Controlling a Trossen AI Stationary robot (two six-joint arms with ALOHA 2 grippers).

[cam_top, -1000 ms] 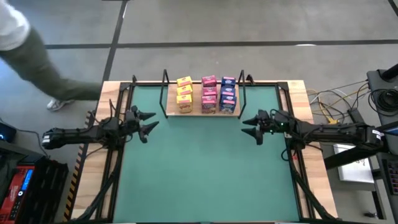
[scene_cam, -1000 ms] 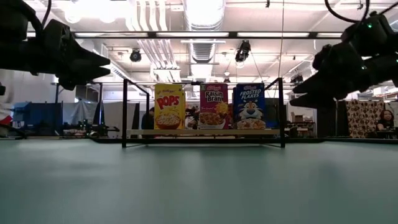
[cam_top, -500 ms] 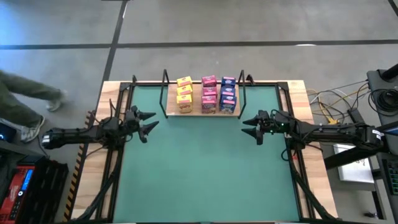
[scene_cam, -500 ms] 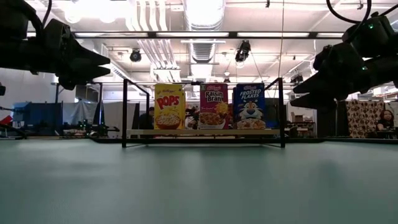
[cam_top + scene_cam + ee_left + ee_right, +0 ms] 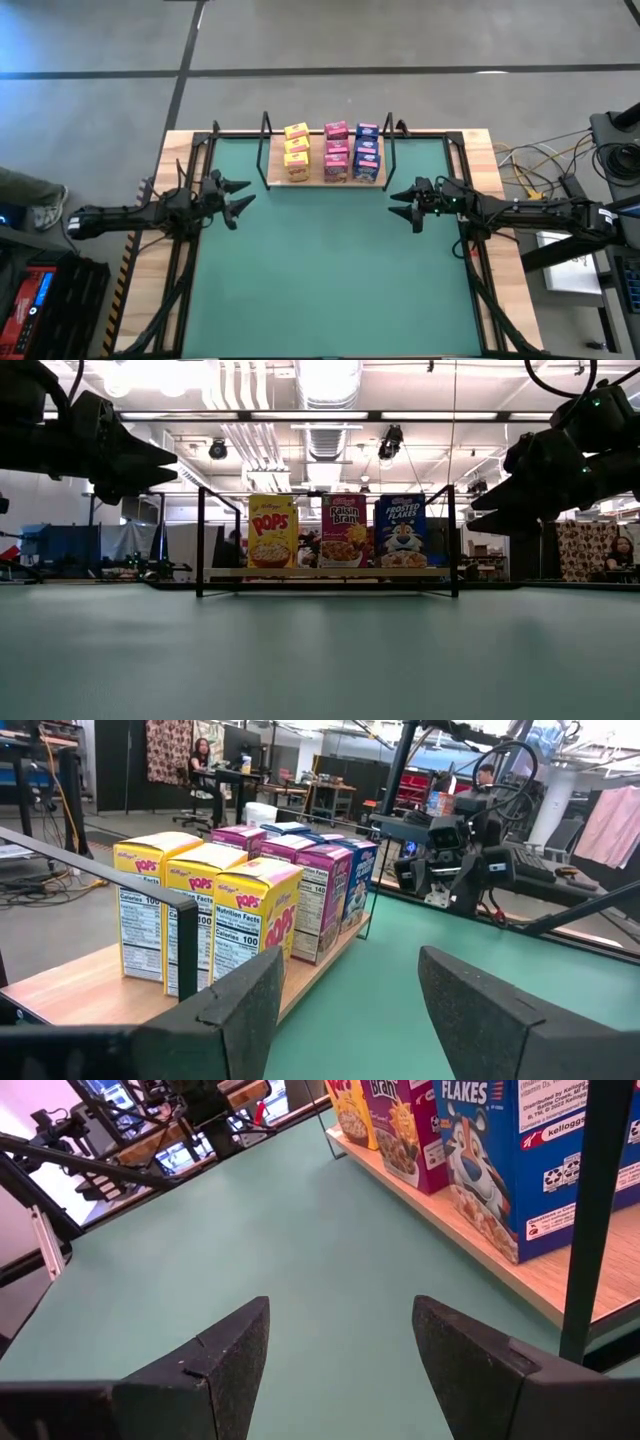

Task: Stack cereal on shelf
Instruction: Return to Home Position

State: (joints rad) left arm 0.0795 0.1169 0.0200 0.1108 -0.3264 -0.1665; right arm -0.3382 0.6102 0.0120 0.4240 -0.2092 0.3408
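Noted cereal [image 5: 335, 153] lined up by colour on shelf [image 5: 314, 172], far edge of table [image 5: 320, 280]. Noted left gripper [image 5: 246, 195] and right gripper [image 5: 394, 204] spread wide, holding nothing, raised near opposite table sides. To home cleanly: draw back slowly, well clear of shelf.

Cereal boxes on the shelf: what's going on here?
Nine cereal boxes stand on the shelf in three rows: yellow, pink, blue. Nothing is being handled. The left pincer and right pincer hang open and empty above the green table, one at each side, apart from the shelf.
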